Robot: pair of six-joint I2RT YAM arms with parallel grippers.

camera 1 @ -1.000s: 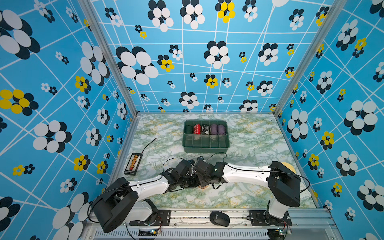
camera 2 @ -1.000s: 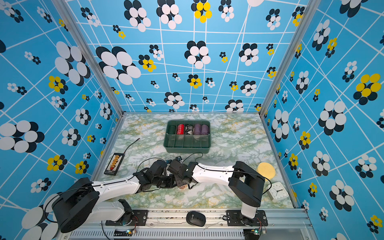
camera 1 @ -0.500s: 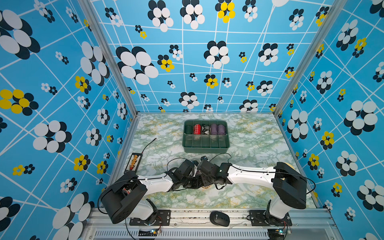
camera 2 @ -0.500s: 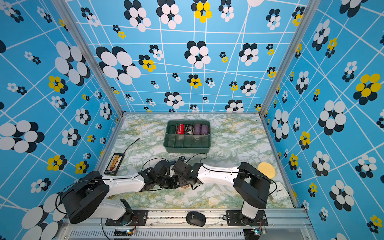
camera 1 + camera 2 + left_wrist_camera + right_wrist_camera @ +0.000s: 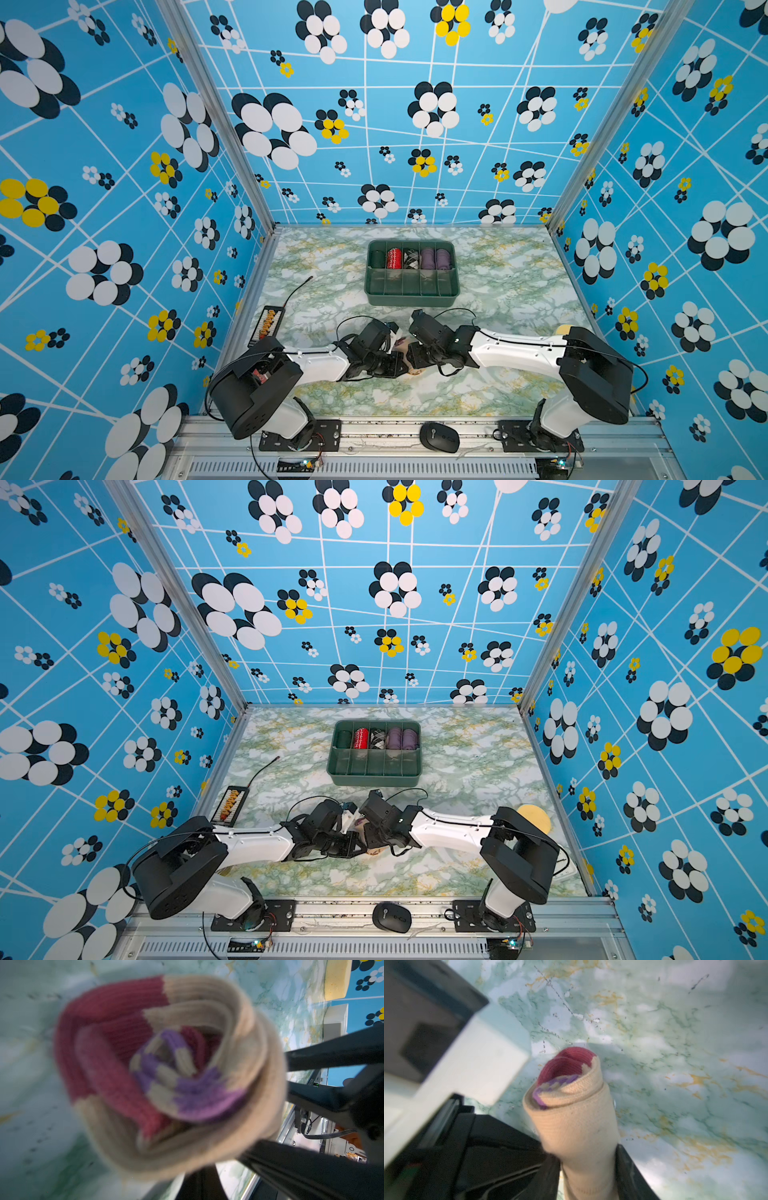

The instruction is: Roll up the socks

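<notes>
Tan socks (image 5: 571,1118), rolled into 1 bundle, lie at the counter's (image 5: 675,1043) front middle. The right pincer (image 5: 415,358) is spread, fingers flanking the roll. The left pincer (image 5: 392,366) is pressed together beside it; any hold is hidden.

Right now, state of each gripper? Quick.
Left gripper: closed; whether it pinches anything cannot be told.
Right gripper: jaws either side of the rolled tan ribbed sock bundle; gripping or loose cannot be told.
</notes>
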